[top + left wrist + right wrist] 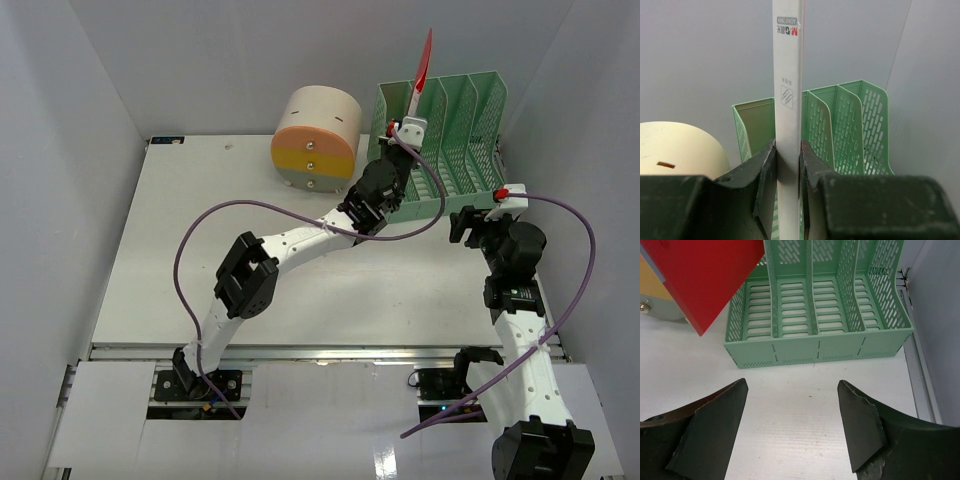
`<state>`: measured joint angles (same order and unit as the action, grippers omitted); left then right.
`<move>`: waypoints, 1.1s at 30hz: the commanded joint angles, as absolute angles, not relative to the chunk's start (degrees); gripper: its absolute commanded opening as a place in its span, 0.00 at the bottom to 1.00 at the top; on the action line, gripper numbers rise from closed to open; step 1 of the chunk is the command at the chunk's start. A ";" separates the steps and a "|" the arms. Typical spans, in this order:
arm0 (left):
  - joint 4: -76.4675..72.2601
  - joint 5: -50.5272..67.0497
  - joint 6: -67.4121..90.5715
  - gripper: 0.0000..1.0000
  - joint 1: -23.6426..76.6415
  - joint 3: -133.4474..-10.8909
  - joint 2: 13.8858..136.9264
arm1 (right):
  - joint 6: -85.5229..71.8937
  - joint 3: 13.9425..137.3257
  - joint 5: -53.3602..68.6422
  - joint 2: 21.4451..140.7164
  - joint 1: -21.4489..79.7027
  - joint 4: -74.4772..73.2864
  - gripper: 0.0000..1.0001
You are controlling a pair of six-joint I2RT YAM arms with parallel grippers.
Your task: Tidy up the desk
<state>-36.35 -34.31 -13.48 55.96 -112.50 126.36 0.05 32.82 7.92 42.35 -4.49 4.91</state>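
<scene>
The white desk (pixel 190 240) carries a green slotted file rack (pixel 452 150) at the back right. My left gripper (pixel 408 128) is shut on a red flat folder (pixel 424 60) and holds it upright above the rack's left end. In the left wrist view the folder's white spine (pixel 788 90) is clamped edge-on between the jaws of the left gripper (pixel 788 167), with the rack (pixel 850 130) behind it. My right gripper (pixel 470 222) is open and empty over the desk (pixel 790 385) just in front of the rack (pixel 815 315). The right wrist view shows the right gripper (pixel 790 412) and the folder (pixel 705 275) hanging at the upper left.
A round cream, orange and yellow drawer box (pixel 316 138) stands left of the rack; it also shows in the left wrist view (pixel 675 150) and the right wrist view (pixel 652 295). Grey walls close in the desk on three sides. A metal rail (pixel 320 352) runs along the front edge.
</scene>
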 commanded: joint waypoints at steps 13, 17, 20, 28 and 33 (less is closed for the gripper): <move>-42.56 -34.70 -11.70 0.00 54.15 -118.90 130.40 | -1.49 31.90 9.67 41.84 -5.32 8.65 0.79; -43.35 -35.10 -10.88 0.00 53.70 -119.57 131.50 | -1.58 31.87 9.67 41.92 -5.45 8.70 0.79; -43.83 -35.41 -10.52 0.00 53.63 -120.43 132.57 | -1.68 31.80 9.78 41.91 -5.55 8.79 0.79; -45.74 -35.40 -9.49 0.00 53.51 -121.45 134.78 | -2.00 31.40 10.51 41.84 -5.96 8.96 0.79; -46.61 -35.70 -9.48 0.00 53.47 -120.91 135.40 | -2.08 31.46 10.74 41.89 -6.03 8.93 0.79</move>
